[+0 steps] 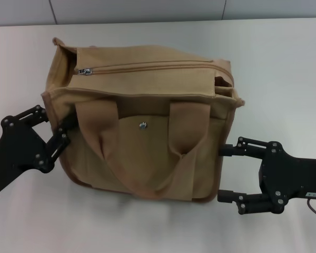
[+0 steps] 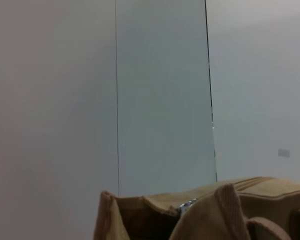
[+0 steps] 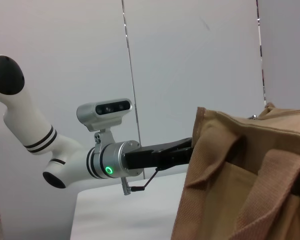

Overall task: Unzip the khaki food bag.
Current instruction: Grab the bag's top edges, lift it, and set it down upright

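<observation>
The khaki food bag (image 1: 147, 132) stood on the white table (image 1: 284, 68), between the two grippers. Its top zipper was seen closed, with the silver pull (image 1: 85, 70) at the robot's left end, so nothing inside could be seen. The left gripper (image 1: 60, 134) was pressed to the bag's left side, its fingers spread. The right gripper (image 1: 225, 173) was spread open just beside the bag's right side.

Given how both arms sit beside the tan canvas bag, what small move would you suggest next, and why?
Probably close the left gripper on the boxy tan canvas bag's left side edge, near the silver zipper pull, which sits at the left end of the closed zipper. The right gripper waits open at the bag's right side.
</observation>
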Controlling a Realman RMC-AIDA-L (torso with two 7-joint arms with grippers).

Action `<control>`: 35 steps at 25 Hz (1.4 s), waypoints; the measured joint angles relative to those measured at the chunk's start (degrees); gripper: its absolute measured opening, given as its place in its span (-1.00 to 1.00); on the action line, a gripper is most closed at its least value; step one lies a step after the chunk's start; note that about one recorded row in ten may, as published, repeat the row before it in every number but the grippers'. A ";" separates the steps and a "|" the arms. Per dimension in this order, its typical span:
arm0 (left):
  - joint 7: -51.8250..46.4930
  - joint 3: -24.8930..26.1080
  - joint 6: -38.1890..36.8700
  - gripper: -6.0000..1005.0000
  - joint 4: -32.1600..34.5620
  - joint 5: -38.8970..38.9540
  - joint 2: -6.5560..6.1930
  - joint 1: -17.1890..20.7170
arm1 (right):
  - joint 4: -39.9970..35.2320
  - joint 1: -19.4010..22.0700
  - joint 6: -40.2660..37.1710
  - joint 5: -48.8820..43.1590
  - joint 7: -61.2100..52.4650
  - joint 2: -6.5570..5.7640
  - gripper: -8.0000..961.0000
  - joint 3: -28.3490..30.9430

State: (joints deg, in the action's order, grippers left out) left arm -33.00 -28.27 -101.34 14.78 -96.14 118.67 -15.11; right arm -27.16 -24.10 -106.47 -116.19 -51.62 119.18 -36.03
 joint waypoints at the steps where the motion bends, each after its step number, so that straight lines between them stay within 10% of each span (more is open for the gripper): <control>1: 0.20 -0.07 -0.01 0.01 -0.08 0.01 0.01 -0.08 | 0.00 0.00 0.03 0.00 -0.01 0.00 0.75 0.00; 4: 0.60 0.34 -0.17 -0.51 -0.64 0.62 0.03 -0.09 | 0.00 0.04 0.04 0.21 -0.02 0.00 0.75 0.23; 9: 0.64 0.44 -0.14 -0.82 -2.09 2.56 0.06 -0.38 | 0.00 0.50 -0.20 1.85 -0.03 0.00 0.75 1.12; 16: 0.67 0.80 -0.51 -0.83 -3.21 3.50 0.17 -2.21 | -0.01 2.30 -1.17 8.24 0.50 0.00 0.75 2.49; 23: 0.69 1.07 -4.23 -0.84 -2.80 6.02 0.03 -6.62 | 6.61 5.07 -3.15 36.75 6.31 0.24 0.75 3.17; 28: 0.31 0.79 -6.46 -0.85 0.66 6.48 -0.20 -12.52 | 15.98 1.91 -4.17 55.23 12.91 0.30 0.75 3.13; 35: -0.10 0.11 -7.99 -0.87 3.58 6.40 -0.35 -16.81 | 15.51 -4.24 0.17 56.30 13.39 0.10 0.75 2.55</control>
State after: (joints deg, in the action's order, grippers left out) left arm -33.09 -28.16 -109.33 18.36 -89.73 118.32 -31.91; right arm -11.65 -28.34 -106.31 -59.89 -38.23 119.28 -33.48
